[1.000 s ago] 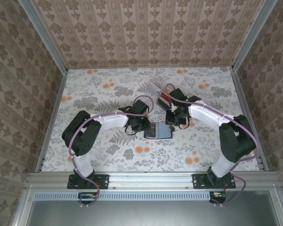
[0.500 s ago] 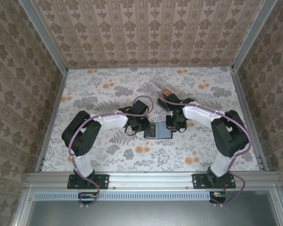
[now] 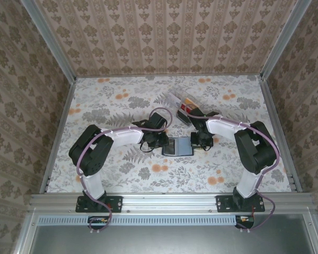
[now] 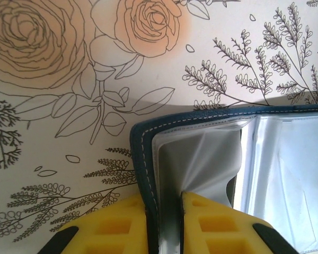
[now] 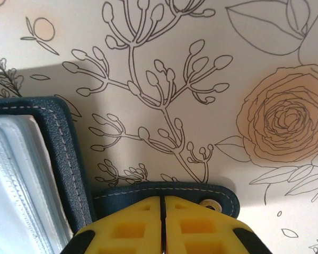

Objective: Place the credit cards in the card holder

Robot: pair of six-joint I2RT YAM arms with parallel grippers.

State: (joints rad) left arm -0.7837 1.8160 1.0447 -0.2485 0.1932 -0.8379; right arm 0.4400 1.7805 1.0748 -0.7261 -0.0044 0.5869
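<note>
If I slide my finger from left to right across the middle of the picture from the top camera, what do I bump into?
Left arm's elbow → left gripper → card holder → right gripper → right arm's elbow.

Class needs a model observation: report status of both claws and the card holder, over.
Left claw shut on card holder, cover edge. Right claw shut, over its snap tab. Holder lies open. Nothing blocking.
</note>
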